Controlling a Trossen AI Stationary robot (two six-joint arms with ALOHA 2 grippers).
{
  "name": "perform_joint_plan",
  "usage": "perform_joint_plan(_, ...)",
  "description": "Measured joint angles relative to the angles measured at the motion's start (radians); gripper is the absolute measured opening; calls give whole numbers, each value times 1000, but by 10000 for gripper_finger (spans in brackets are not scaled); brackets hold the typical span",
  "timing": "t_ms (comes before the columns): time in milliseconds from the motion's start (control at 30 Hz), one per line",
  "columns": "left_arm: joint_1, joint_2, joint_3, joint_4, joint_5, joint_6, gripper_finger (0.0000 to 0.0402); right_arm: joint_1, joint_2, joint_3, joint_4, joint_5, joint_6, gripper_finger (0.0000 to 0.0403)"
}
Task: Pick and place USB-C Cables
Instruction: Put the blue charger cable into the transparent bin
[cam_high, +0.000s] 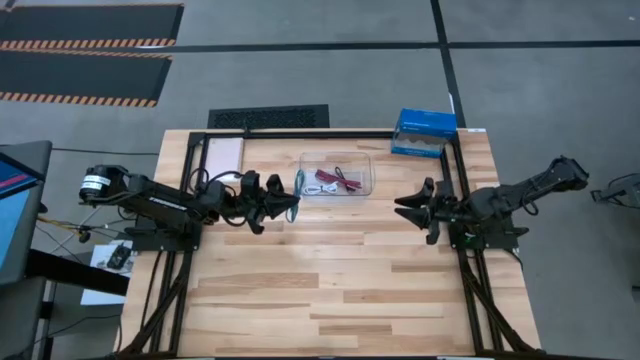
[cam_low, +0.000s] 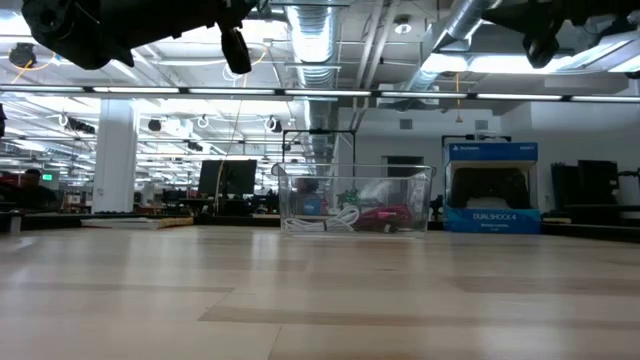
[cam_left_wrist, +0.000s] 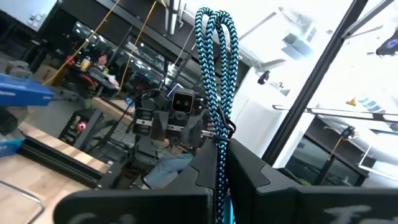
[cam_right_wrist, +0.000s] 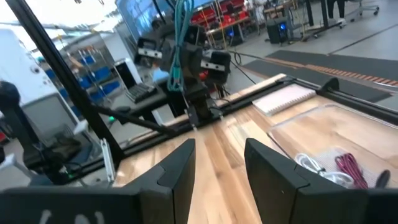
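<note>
1. Pinched in the left gripper (cam_left_wrist: 219, 163), the teal cable (cam_left_wrist: 216, 74) stands up as a looped braided bundle; the jaws are shut tight partway down it.
2. Seen from above, that gripper hangs over the table (cam_high: 330, 290) just beside the near-left corner of the clear bin (cam_high: 337, 174), the teal loops dangling at its tip.
3. Inside the bin lie the white cable (cam_high: 321, 186) and the dark red cable (cam_high: 347, 179), touching each other; a black one is there too.
4. Farther right, the right gripper (cam_high: 408, 207) waits with jaws part open, holding nothing.
5. To the right of the bin, a little farther back, stands a blue box (cam_high: 424, 132).
6. Judgement: these bundles are light, limp and springy; gripping across the gathered middle should keep loops from slipping free.
</note>
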Motion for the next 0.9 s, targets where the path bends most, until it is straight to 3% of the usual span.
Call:
perform_joint_plan(200,0,0,0,-3,26,-6,0,-2,0,0,-38,8,2,164)
perform_joint_plan(467,0,0,0,-7,13,39,0,-13,8,0,25,3,202,164)
perform_joint_plan(733,0,0,0,-15,12,41,0,-13,8,0,20,8,292,164)
perform_joint_plan(900,0,0,0,-23,-37,40,0,-13,27,0,-6,9,291,164)
